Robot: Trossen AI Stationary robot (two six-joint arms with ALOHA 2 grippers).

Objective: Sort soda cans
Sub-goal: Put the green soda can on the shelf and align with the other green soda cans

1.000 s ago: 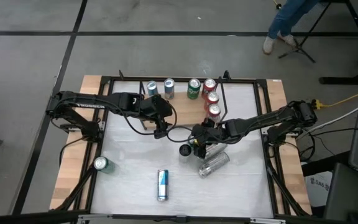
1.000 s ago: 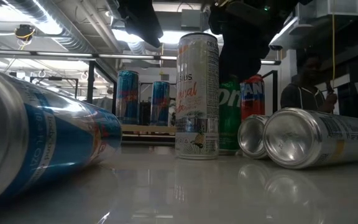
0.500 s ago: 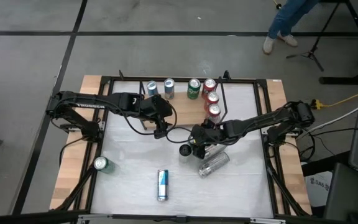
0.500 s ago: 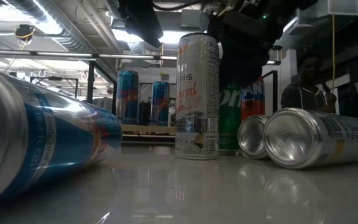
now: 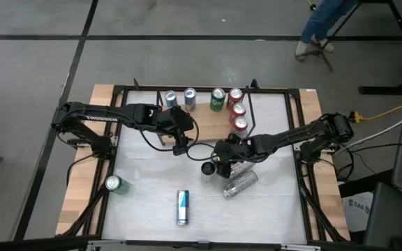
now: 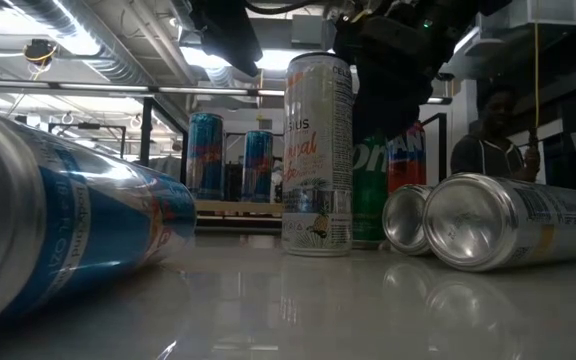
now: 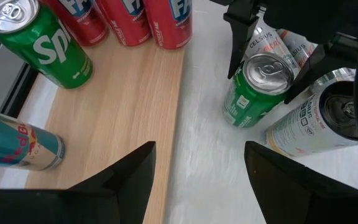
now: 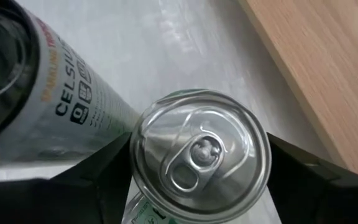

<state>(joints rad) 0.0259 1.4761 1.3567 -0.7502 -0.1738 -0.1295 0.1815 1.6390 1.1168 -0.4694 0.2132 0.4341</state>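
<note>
A small green soda can (image 7: 253, 93) stands upright on the white table, between the fingers of my right gripper (image 8: 199, 149), which is closing on it. Its silver top (image 8: 201, 152) faces the right wrist camera. A tall white Celsius can (image 7: 309, 121) stands right beside it. In the low view the green can (image 6: 368, 200) shows behind that tall can, its top covered by the gripper. My left gripper (image 7: 197, 180) hangs open and empty above the table's middle (image 5: 181, 144), a little toward the far left of the green can. My right gripper has the green can between its two fingers (image 8: 104, 180), one on each side of the can's upper wall just under the rim (image 8: 137, 149). The fingers slant down from the table's right. The can stands upright with its base on the table.
On the wooden strip (image 7: 135, 93) at the far edge stand two blue cans (image 5: 180, 98), a green can (image 5: 218, 99) and three red cans (image 5: 238, 110). Silver cans (image 5: 239, 183) lie near my right gripper. A blue can (image 5: 182, 207) and a green can (image 5: 114, 184) are near the front.
In the low view my right gripper's dark fingers now cover more of the green can's upper part than a second ago. The can has stayed upright in its place.
</note>
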